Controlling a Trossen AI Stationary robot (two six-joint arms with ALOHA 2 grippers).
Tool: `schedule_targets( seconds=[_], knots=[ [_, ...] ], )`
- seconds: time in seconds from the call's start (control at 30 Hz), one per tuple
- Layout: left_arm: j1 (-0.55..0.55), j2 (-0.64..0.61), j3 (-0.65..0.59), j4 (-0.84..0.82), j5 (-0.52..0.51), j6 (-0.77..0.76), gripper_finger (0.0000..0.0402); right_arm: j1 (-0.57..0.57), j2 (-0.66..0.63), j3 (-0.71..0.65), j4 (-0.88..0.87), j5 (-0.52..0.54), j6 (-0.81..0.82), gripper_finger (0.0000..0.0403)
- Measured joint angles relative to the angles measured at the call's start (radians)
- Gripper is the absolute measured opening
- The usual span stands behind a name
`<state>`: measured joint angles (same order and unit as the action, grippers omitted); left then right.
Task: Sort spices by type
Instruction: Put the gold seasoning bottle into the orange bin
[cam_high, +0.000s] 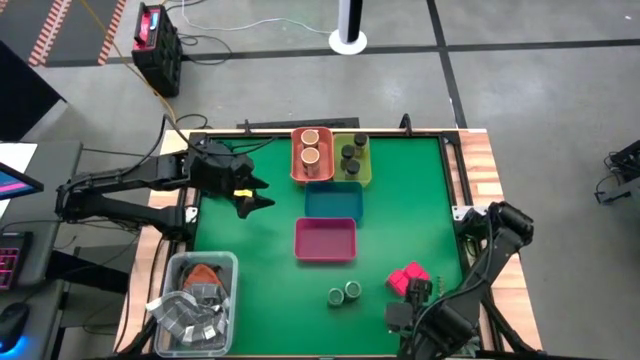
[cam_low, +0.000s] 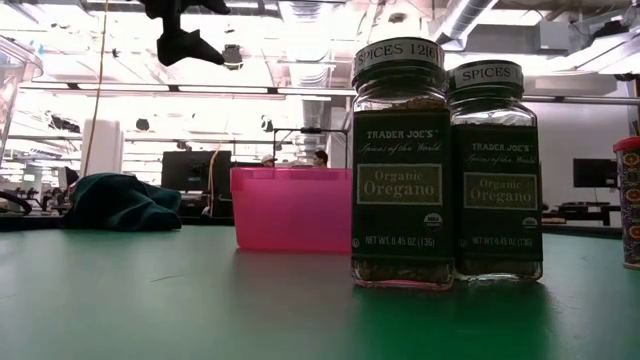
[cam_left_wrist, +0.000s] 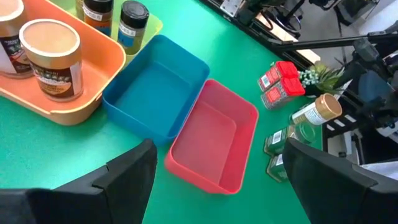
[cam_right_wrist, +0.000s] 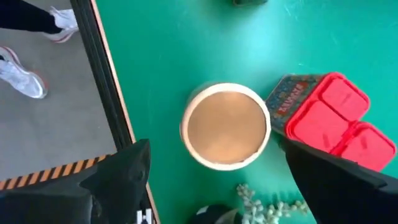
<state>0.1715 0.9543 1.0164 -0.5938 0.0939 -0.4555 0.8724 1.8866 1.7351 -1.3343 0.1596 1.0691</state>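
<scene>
Right gripper (cam_right_wrist: 217, 186) hangs wide open right over a tan-topped jar (cam_right_wrist: 226, 126), empty.

Both wrist views show that jar; from overhead the arm hides it, near the table's right front corner beside the pink blocks (cam_high: 408, 277). Left gripper (cam_high: 250, 192) is open too, hovering left of the trays. Two tan-topped jars (cam_high: 310, 146) sit in the orange tray (cam_high: 297, 165), dark jars (cam_high: 351, 155) in the yellow-green one (cam_high: 366, 165); blue tray (cam_high: 333, 204) and pink tray (cam_high: 325, 240) hold nothing. The two green-lidded jars (cam_high: 344, 294) stand touching out front, and the low view reads their labels: oregano (cam_low: 400, 165).
</scene>
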Motion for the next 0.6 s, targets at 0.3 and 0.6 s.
schedule_targets(
  seconds=[0.3, 0.6],
  knots=[
    [0.000, 0.000, 0.000, 0.000, -0.004, 0.017, 0.0329, -0.012, 0.000, -0.063, 0.097, -0.009, -0.001, 0.0400],
    [0.000, 0.000, 0.000, -0.001, -0.004, 0.029, 0.0329, -0.025, 0.000, -0.089, 0.116, -0.023, -0.031, 0.0400]
  ],
)
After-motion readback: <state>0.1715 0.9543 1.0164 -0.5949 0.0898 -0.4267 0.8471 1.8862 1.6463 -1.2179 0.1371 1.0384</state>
